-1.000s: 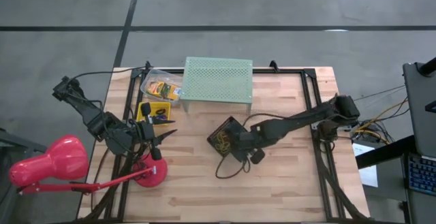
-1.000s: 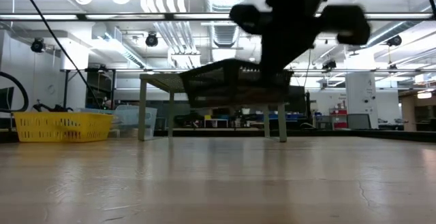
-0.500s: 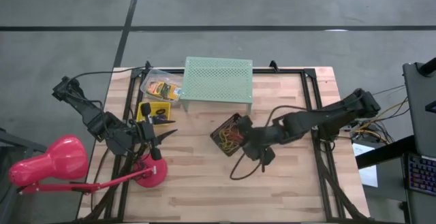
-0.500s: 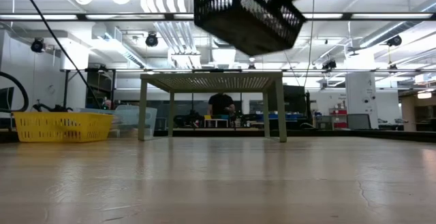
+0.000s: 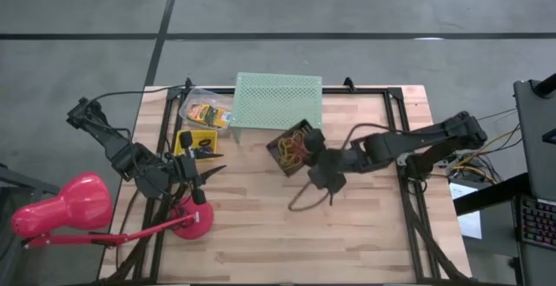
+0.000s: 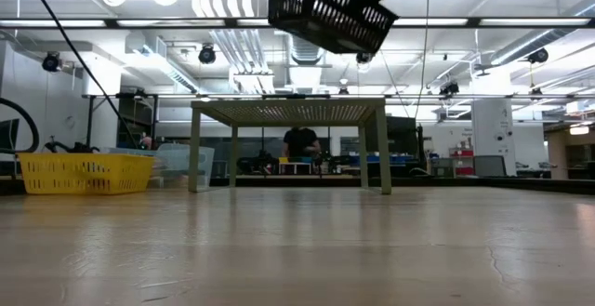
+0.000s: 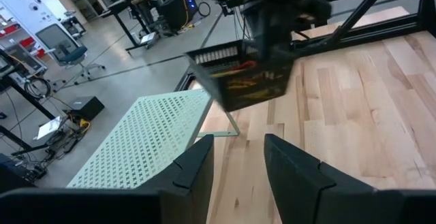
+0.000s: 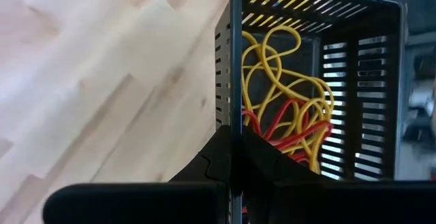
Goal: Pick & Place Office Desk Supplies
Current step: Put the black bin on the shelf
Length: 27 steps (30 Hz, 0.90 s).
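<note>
At nine o'clock on the table point(image 5: 347, 234) we are seeing the pink lamp point(image 5: 65, 206), its head hanging over the edge and its round base point(image 5: 192, 222) sitting on the wood. Just above that base the left gripper point(image 5: 215, 170) is hovering with its fingers point(image 7: 294, 176) partly apart and nothing between them; it is touching nothing.

Toward eleven o'clock a small yellow bin point(image 5: 193, 143) is resting near the left gripper, and beyond it a clear bin of yellow-orange boxes point(image 5: 206, 112) is lying right beside the green stand point(image 5: 278, 102), which is occupying the twelve o'clock edge.

At the centre of the table the right gripper point(image 5: 311, 157) is clamping its fingers tight on one wall of a black basket point(image 5: 292, 148), as the right wrist view is showing: the thin slotted wall is running straight down between the closed fingertips. The basket is hanging tilted in the air, well clear of the wood in the low view, just in front of the green stand. Inside it yellow and red rubber bands point(image 8: 289, 115) are lying in a tangle. A dark cable point(image 5: 306, 201) is looping in the air from the right arm, toward six o'clock.

In the room behind the table a person point(image 6: 300, 144) is standing far off.
</note>
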Each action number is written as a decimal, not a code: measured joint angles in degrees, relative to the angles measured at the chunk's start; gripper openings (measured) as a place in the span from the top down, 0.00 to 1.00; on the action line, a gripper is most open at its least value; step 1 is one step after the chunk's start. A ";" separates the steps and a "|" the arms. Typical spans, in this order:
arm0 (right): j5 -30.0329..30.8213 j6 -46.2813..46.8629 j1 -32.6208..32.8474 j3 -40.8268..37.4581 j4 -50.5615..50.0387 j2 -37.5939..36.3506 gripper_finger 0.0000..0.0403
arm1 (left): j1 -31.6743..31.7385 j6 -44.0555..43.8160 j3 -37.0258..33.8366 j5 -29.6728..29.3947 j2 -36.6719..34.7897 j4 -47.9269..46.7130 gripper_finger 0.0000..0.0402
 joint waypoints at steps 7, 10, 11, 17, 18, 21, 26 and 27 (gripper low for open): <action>-0.49 -8.86 -3.48 -0.09 -2.51 0.03 0.97 | 0.00 0.00 0.00 0.01 0.00 -0.02 0.67; -1.51 -17.96 -5.40 -0.09 -4.67 0.04 0.97 | 0.00 0.00 0.00 0.01 0.00 -0.02 0.67; -2.07 -21.56 -6.08 -0.09 -5.54 0.03 0.97 | 0.00 0.00 -0.01 0.01 0.00 -0.02 0.67; -3.14 -31.27 -11.30 -0.11 -8.98 0.04 0.97 | 0.00 0.00 0.00 0.01 0.02 -0.02 0.67; -3.29 -31.41 -12.34 -0.13 -9.07 0.04 0.97 | 0.00 0.00 0.00 0.01 0.02 -0.02 0.67; -4.25 -32.72 -14.66 -0.14 -9.04 -0.01 0.97 | 0.00 0.00 -0.01 0.01 0.02 -0.03 0.67; -9.14 -34.69 -17.15 0.98 -8.96 -0.45 0.97 | 0.00 0.00 0.00 0.01 0.02 -0.04 0.67; -10.35 -34.71 -17.48 1.42 -9.09 -0.51 0.97 | 0.00 0.00 0.00 0.01 0.02 -0.04 0.67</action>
